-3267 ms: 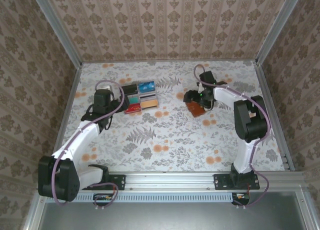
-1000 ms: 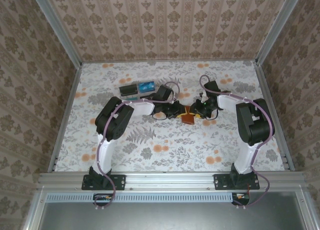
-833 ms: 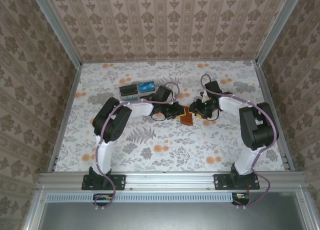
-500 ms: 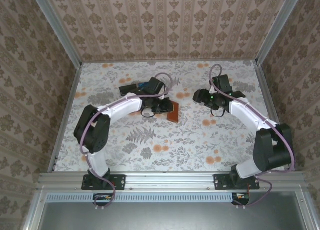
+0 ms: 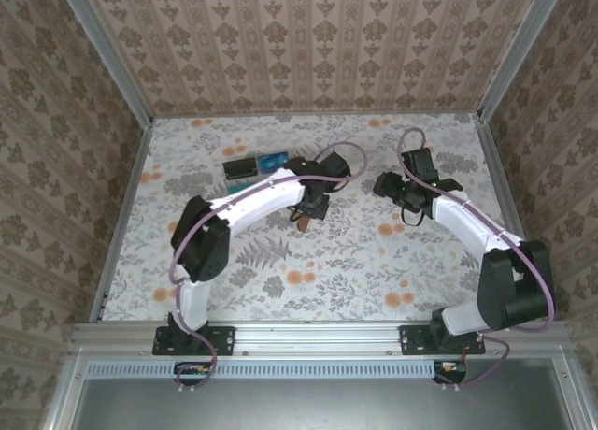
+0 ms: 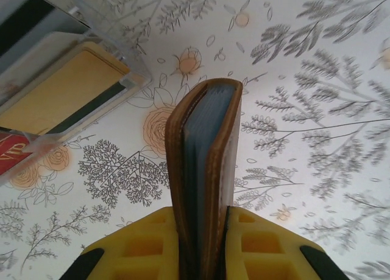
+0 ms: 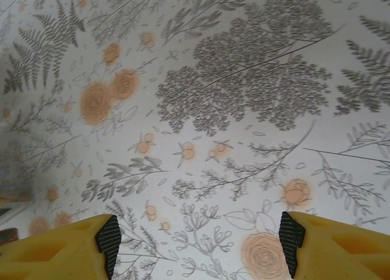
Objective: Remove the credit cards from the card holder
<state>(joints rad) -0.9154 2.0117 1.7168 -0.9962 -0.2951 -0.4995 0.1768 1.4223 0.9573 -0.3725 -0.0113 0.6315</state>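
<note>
The card holder (image 6: 204,128), a brown leather wallet with blue-grey lining, is folded and stands edge-on between the yellow fingers (image 6: 134,249) of my left gripper (image 6: 204,222), which is shut on it. In the top view it hangs as a brown sliver (image 5: 305,220) under the left gripper (image 5: 314,202), just right of the tray. Any credit cards inside it are hidden. A tan card (image 6: 55,94) and a red card (image 6: 7,161) lie in the clear tray. My right gripper (image 7: 200,237) is open over bare cloth, with nothing between its pads; from above it sits right of centre (image 5: 385,184).
The clear plastic tray (image 5: 257,165) with coloured cards stands at the back left of the floral tablecloth (image 5: 308,262); its corner (image 6: 131,79) is close to the wallet's left. Patterned walls and metal rails (image 5: 126,215) enclose the table.
The right gripper let go of the wallet, opened and drew back to the right. The left gripper carried the wallet left toward the tray and turned it edge-down.
</note>
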